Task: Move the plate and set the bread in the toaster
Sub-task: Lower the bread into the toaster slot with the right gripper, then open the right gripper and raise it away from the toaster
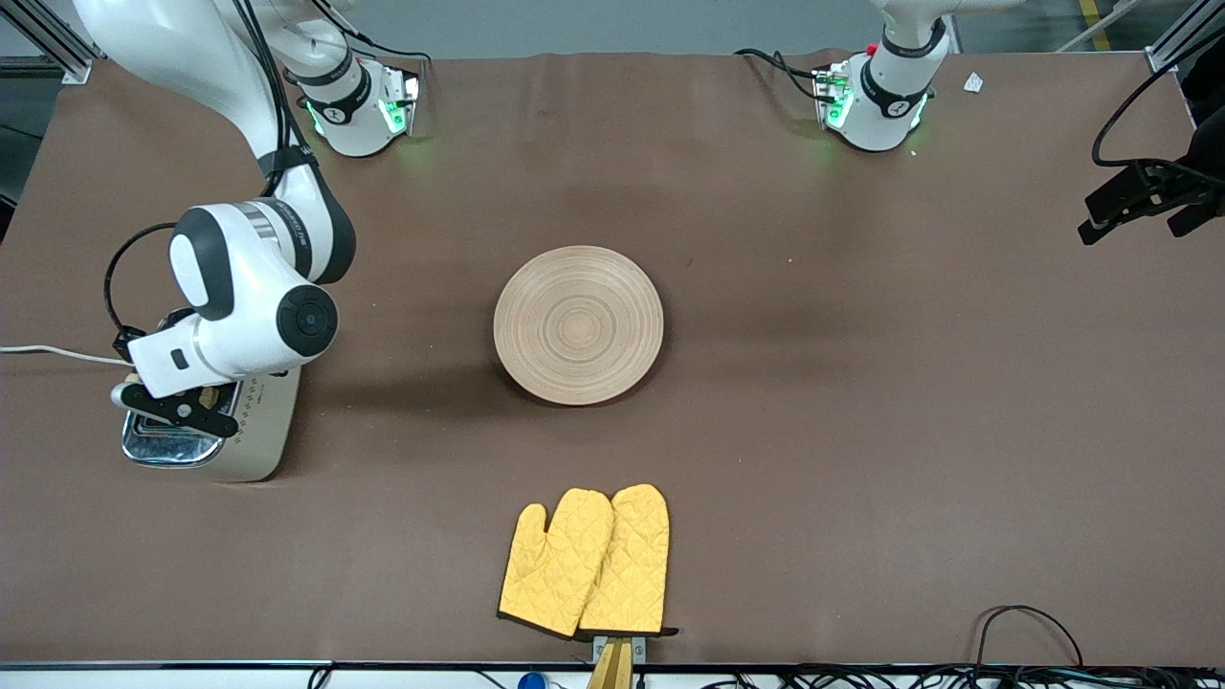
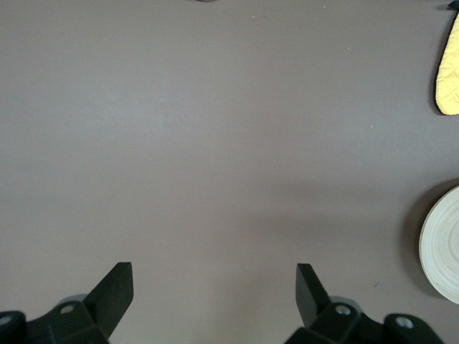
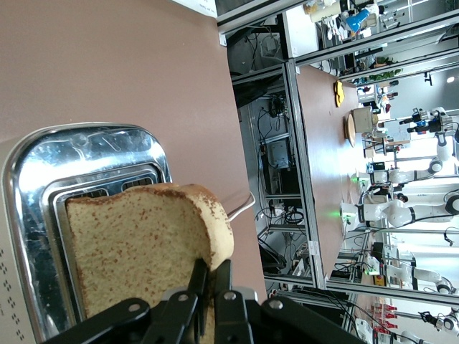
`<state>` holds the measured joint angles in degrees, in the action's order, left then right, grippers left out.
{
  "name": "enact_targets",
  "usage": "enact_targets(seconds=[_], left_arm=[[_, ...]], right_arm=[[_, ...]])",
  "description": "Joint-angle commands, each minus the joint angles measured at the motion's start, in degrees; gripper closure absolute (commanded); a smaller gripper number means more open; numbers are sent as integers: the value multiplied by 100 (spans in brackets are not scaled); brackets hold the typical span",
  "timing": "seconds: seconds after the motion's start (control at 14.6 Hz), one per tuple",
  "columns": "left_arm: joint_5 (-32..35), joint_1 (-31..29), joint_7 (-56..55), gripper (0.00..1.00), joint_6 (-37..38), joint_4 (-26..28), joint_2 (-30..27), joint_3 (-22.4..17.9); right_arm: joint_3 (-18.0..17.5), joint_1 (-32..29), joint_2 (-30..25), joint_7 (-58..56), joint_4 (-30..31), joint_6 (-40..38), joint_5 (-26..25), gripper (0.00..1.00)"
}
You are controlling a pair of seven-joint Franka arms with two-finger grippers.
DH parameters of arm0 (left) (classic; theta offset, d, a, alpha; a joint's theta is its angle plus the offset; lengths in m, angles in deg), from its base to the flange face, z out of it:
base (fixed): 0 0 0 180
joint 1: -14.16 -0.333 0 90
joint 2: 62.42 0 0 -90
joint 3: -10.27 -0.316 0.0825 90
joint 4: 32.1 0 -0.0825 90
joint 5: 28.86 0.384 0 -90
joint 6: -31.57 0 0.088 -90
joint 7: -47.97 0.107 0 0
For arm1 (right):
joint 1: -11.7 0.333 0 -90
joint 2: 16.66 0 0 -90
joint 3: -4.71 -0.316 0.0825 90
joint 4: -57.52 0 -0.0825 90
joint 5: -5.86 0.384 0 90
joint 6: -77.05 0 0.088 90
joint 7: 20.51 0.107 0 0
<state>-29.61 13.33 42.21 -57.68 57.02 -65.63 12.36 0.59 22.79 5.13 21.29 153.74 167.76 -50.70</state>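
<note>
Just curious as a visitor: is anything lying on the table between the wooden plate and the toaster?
No. In the front view, the stretch between the plate and the toaster is bare brown tabletop, crossed only by shadow.

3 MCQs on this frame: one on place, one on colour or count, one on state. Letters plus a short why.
1. Where is the bread?
A. on the plate
B. over the toaster
C. on the mitts

2. How many yellow oven mitts?
A. one
B. two
C. three

3. The left gripper is:
A. open, holding nothing
B. shut on the bread
C. shut on the plate

Key: 1 B, the right gripper holds the slice at the toaster slots; 2 B, a pair lies side by side; 3 A, its fingers are spread over bare table, the plate apart.
</note>
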Motion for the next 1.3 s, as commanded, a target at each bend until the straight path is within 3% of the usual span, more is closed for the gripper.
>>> enact_targets(seconds=[0.0,0.55,0.62,0.69,0.75,0.82,0.89,1.03,1.23], left_arm=[[-12,-13,93,0,13,-53,5,2],[-13,-22,93,0,118,-53,-30,10],[-13,-22,93,0,118,-53,-30,2],[-13,-22,93,0,118,-53,-30,10],[-13,-13,93,0,118,-61,-30,2],[-30,-22,93,0,118,-62,-22,10],[-56,-22,93,0,109,-62,-22,10],[-57,-13,85,0,92,-70,-13,10],[-57,-22,85,0,92,-141,-4,10]], right_arm=[[-63,-90,194,91,-85,131,-75,100],[-63,-169,387,117,-288,158,-66,97],[-63,-169,388,57,-288,158,-75,88],[-63,-160,388,47,-314,149,-83,70],[-63,-134,431,47,-392,132,-75,31],[-63,-108,458,82,-419,105,-66,8],[-71,-64,458,100,-437,79,-40,0],[-106,6,458,74,-559,-43,101,0],[-107,16,423,12,-1138,-272,1143,0]])
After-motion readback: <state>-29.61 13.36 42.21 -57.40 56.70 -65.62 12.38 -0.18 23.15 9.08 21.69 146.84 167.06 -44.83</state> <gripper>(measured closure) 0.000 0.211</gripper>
